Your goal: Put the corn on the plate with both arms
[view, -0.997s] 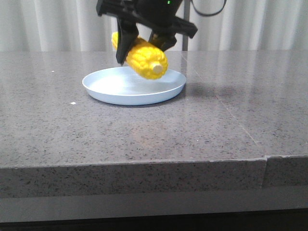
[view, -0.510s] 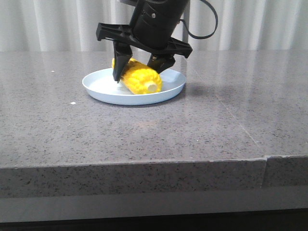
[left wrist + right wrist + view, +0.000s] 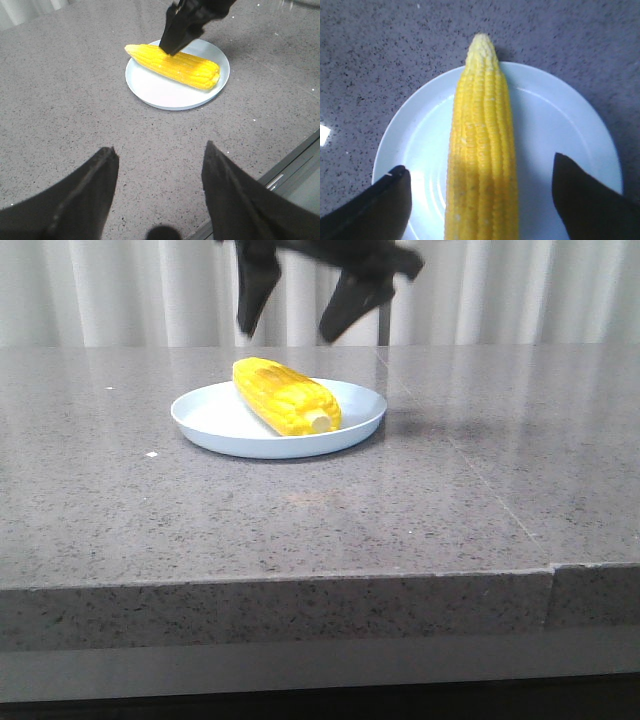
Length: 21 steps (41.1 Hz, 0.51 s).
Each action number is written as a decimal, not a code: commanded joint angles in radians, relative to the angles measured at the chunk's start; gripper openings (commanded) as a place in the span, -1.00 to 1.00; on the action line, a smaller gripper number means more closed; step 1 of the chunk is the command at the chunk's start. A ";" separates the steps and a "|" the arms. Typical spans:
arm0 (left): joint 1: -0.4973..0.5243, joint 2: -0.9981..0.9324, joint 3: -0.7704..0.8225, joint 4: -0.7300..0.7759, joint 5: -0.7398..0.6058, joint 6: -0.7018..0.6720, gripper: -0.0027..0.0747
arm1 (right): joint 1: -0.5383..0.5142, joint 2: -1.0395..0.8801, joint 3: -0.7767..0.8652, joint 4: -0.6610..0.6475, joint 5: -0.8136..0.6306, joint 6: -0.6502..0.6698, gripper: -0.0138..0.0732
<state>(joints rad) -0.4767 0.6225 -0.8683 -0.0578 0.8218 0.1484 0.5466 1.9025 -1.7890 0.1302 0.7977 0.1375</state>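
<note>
The yellow corn point(image 3: 287, 397) lies on its side across the pale plate point(image 3: 200, 425), its pale cut stem end toward me. My right gripper point(image 3: 288, 332) hangs open above the cob without touching it. In the right wrist view the corn point(image 3: 482, 150) runs lengthways between the spread right gripper point(image 3: 480, 164) over the plate point(image 3: 555, 115). My left gripper point(image 3: 159, 148) stands open and empty over bare countertop, well away from the plate point(image 3: 165, 95) and the corn point(image 3: 175, 65). It does not show in the front view.
The plate sits toward the back of a speckled grey stone countertop point(image 3: 300, 520). A seam point(image 3: 553, 580) crosses the front edge at the right. A curtain point(image 3: 520, 290) hangs behind the table.
My right gripper lowered the corn onto the plate, let go of it and rose. The cob now rests on the plate.
</note>
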 commanded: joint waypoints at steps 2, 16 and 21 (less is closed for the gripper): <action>-0.007 0.005 -0.023 -0.004 -0.067 -0.013 0.01 | 0.000 -0.160 -0.032 -0.027 0.009 -0.048 0.70; -0.007 0.005 -0.023 -0.004 -0.067 -0.013 0.01 | 0.000 -0.446 0.019 -0.027 0.213 -0.236 0.70; -0.007 0.005 -0.023 -0.004 -0.067 -0.013 0.01 | 0.000 -0.564 0.110 -0.027 0.212 -0.242 0.70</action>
<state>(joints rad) -0.4767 0.6225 -0.8683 -0.0578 0.8218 0.1484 0.5466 1.4404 -1.7017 0.1067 1.0479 -0.0826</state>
